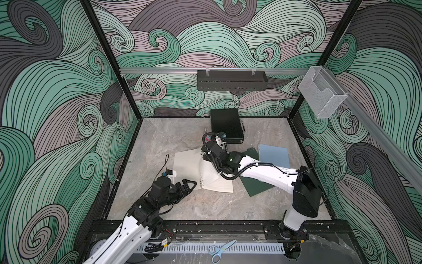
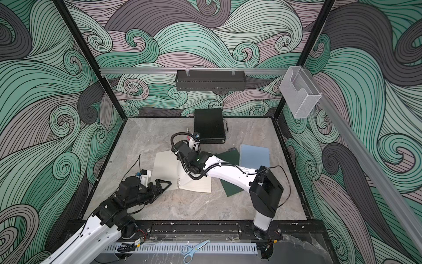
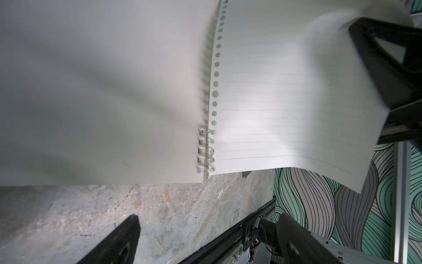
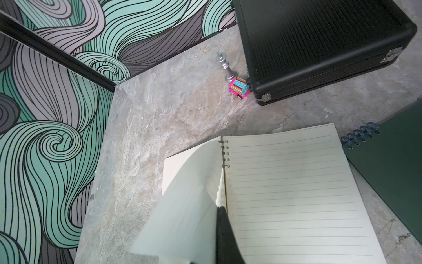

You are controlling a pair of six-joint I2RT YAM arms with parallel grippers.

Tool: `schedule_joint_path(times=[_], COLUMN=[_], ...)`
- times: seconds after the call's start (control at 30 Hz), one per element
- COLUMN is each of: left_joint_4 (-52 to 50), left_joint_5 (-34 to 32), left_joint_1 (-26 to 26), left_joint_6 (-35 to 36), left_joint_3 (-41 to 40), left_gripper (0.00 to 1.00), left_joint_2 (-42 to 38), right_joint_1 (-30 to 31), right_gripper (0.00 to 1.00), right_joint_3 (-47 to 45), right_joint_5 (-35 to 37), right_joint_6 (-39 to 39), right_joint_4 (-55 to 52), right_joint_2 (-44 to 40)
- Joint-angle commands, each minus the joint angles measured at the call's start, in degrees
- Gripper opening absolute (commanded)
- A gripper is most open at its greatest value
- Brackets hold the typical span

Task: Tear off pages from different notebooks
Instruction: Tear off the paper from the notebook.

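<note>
My right hand (image 4: 223, 230) is clamped shut on one lined page (image 4: 187, 205) of the open beige notebook (image 4: 292, 194). The page is lifted off the spread and curls upward, while its far end sits at the small clear rings of the binding. That notebook lies flat on the grey stone table (image 1: 205, 205), in front of the black hard case (image 1: 226, 125), on the robot's side of it.

My left hand (image 1: 190, 186) hovers with its fingers spread wide and nothing between them, farther from the case than the notebook, right at the near end of the spine. From the left wrist camera the punched holes and the last few rings fill the view.

The dark green notebook (image 1: 253, 185) lies closed in front of the case, toward the right arm's base and partly under that arm. The light blue notebook (image 1: 274, 155) lies closed alongside it, overlapping its edge and nearer to the case.

A silver chess king (image 4: 225, 66) and a pink toy brick car (image 4: 239, 88) stand at the case's corner, the car touching it.
</note>
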Motion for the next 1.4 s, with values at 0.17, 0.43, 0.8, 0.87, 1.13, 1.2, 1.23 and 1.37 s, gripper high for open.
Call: schedule_joint_path(times=[0.17, 0.43, 0.8, 0.87, 1.13, 1.2, 1.23, 1.37], left_joint_4=[19.3, 25.5, 31.8, 30.8, 32.0, 32.1, 31.8, 34.2], left_joint_5=[-12.4, -16.4, -22.5, -24.1, -30.5, -31.0, -31.5, -32.0], left_joint_1=[-5.1, -5.2, -5.1, -5.1, -4.9, -4.9, -5.0, -4.8], left_joint_6=[-2.3, -2.5, -3.4, -3.5, -3.4, -3.2, -3.3, -4.6], left_joint_3=[-4.4, -5.9, -7.8, -8.4, -11.7, -11.9, -11.9, -12.0], left_gripper=[0.98, 0.99, 0.99, 0.98, 0.99, 0.99, 0.99, 0.99], left_joint_2=[9.6, 17.4, 23.2, 21.0, 14.5, 14.1, 14.3, 17.1], right_joint_1=[-0.4, -0.4, -0.4, -0.5, -0.4, -0.4, -0.4, -0.2], right_gripper=[0.0, 0.0, 0.0, 0.0, 0.0, 0.0, 0.0, 0.0], right_joint_3=[0.2, -1.5, -3.0, -3.3, -5.8, -7.7, -8.6, -9.5], right_joint_5=[0.0, -0.6, -1.6, -1.8, -4.4, -5.4, -5.7, -6.4], right_joint_6=[2.7, 2.9, 3.5, 3.9, 4.7, 5.4, 5.8, 6.2], right_joint_4=[0.6, 2.0, 2.8, 2.7, 4.2, 5.9, 6.6, 7.3], right_joint_2=[-0.5, -1.5, -2.4, -2.9, -4.1, -4.7, -4.9, -5.1])
